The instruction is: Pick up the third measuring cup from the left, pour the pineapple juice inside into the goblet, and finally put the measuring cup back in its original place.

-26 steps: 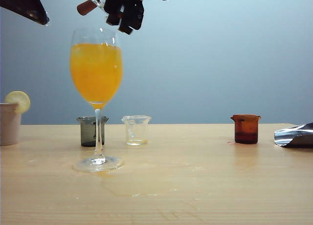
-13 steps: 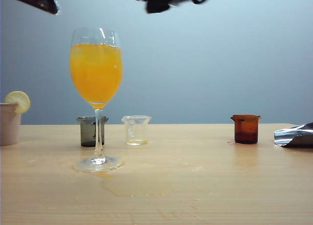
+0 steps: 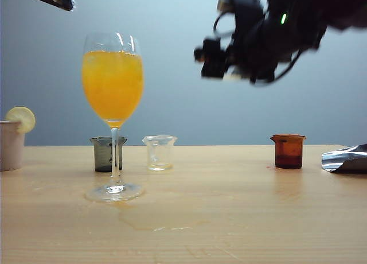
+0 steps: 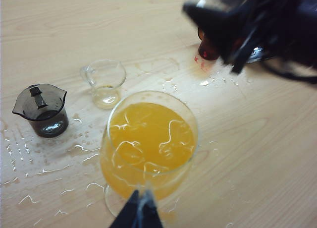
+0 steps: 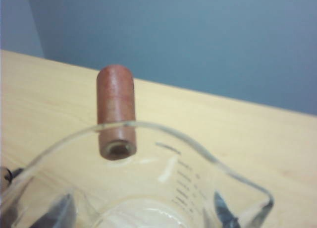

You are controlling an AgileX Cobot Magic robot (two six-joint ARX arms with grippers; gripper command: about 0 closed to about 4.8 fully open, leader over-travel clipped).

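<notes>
Holding the third measuring cup (image 5: 174,174) up in the air, my right gripper (image 5: 138,215) has its 2 fingers (image 5: 55,211) pressed against opposite sides of the clear wall, roughly mid-spread, with the brown stub handle (image 5: 116,111) pointing away from the wrist.

From the exterior view, the table (image 3: 229,218) runs wide and mostly bare in front, and a wet patch (image 3: 160,221) spreads out from the foot of the goblet (image 3: 113,80). My right arm (image 3: 258,37) hangs high and right of the goblet, well above everything on the wood. Below it lies a bare patch (image 3: 223,158) of tabletop between the clear flared cup (image 3: 159,152) and the amber cup (image 3: 288,151). The goblet stands in front of the grey cup (image 3: 104,154), nearly full of orange drink (image 3: 112,83). At the edges, a pale cup (image 3: 10,144) with a lemon slice (image 3: 20,118) is cut off on the left and a silvery object (image 3: 346,159) on the right.

The left wrist view shows scattered droplets (image 4: 54,161) around the grey cup and a little pale yellow liquid (image 4: 106,97) in the flared cup.

My left gripper (image 4: 138,215) is above the goblet, showing just a dark tip; it is closed. My right arm is blurred in both outside views, hiding the cup there. Its floor is cut off, so I cannot tell what it holds.
</notes>
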